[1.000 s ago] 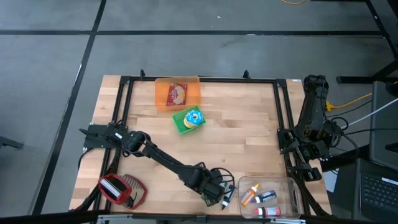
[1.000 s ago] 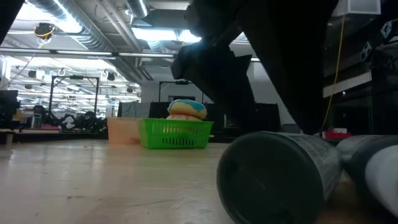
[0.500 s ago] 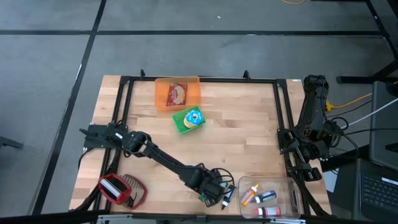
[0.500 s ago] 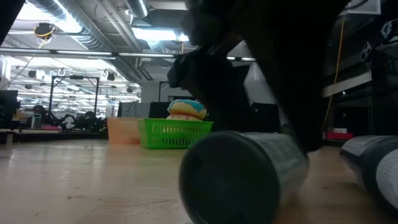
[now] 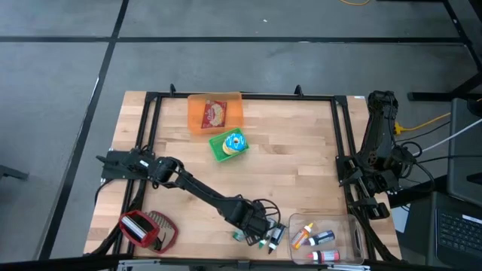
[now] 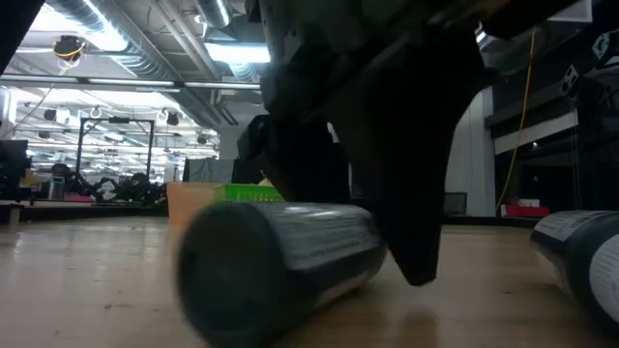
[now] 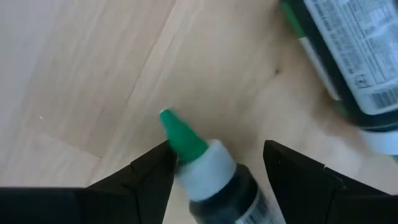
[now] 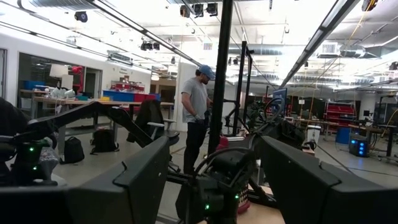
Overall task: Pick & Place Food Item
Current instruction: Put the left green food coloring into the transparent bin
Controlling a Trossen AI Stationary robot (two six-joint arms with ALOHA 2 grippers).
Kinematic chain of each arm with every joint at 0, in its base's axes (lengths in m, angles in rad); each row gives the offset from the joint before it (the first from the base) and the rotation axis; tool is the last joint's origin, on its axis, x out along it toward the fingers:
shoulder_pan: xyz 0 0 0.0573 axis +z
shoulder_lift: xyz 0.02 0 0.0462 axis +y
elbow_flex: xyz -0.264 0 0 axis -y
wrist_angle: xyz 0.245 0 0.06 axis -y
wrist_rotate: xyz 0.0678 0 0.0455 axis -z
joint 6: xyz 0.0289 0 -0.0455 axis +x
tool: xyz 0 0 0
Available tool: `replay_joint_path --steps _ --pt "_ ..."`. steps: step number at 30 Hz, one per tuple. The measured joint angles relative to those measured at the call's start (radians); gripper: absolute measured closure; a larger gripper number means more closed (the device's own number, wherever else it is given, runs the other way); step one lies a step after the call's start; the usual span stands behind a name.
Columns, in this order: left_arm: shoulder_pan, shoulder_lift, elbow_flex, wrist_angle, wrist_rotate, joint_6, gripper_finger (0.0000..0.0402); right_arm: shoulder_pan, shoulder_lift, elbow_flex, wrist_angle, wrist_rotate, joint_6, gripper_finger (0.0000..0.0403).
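A small dark bottle (image 7: 214, 177) with a green pointed tip and a white collar lies on its side on the wooden table, near the front edge. My left gripper (image 7: 217, 168) points down over it, open, one finger on each side of its cap end. In the low view the same bottle (image 6: 280, 261) fills the foreground, with a finger (image 6: 416, 232) beside it. A second labelled bottle (image 7: 348, 62) lies close by. A green basket (image 5: 229, 144) with a toy doughnut and an orange tub (image 5: 215, 113) holding a packet stand at the far middle. My right gripper (image 8: 217, 180) is parked open at the right edge. My left gripper comes from above, fingers pointing down and standing across the bottle. The inner side of one finger (image 7: 155, 171) lies against the bottle's neck (image 7: 180, 152), just below the green tip. The other finger stands apart from it. The bottle lies flat on the table.
A clear bin (image 5: 354, 226) with several small bottles sits at the front right, next to my left gripper (image 5: 253, 230). A red object (image 5: 144, 229) lies at the front left. Black frame rails run along the table's sides. A person stands in the room beyond.
My left gripper has sunk toward the table and drifted a little toward the table's left edge, staying open. The dark bottle has rolled along the table toward the left edge and now hides most of the green basket in the low view.
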Motion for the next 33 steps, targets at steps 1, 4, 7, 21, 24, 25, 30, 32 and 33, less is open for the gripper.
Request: replay_joint_path --steps 1,4,7,21,24,25,30,32,33 --pt "0.000 -0.002 -0.006 0.000 0.006 -0.005 0.0164 0.000 0.000 0.000 0.000 0.000 0.000 0.0151" --pt "0.000 -0.003 -0.009 -0.001 0.004 -0.006 0.0164 0.000 0.000 0.000 0.000 0.000 0.000 0.0151" --pt "0.001 -0.003 -0.009 -0.002 0.001 -0.008 0.0164 0.000 0.000 0.000 0.000 0.000 0.000 0.0151" --pt "0.001 0.002 0.003 -0.017 -0.044 0.075 0.0294 0.000 0.000 0.000 0.000 0.000 0.000 0.0151" --pt "0.002 0.006 0.017 -0.014 -0.070 0.090 0.0294 0.000 0.000 0.000 0.000 0.000 0.000 0.0151" --pt "0.004 0.007 0.023 -0.013 -0.077 0.098 0.0294 0.000 0.000 0.000 0.000 0.000 0.000 0.0151" --pt "0.005 0.007 0.063 -0.018 -0.118 0.135 0.0294 0.000 0.000 0.000 0.000 0.000 0.000 0.0151" --pt "0.005 0.007 0.102 -0.017 -0.139 0.156 0.0294 0.000 0.000 0.000 0.000 0.000 0.000 0.0151" --pt "0.005 0.006 0.123 -0.013 -0.153 0.169 0.0294 0.000 0.000 0.000 0.000 0.000 0.000 0.0151"
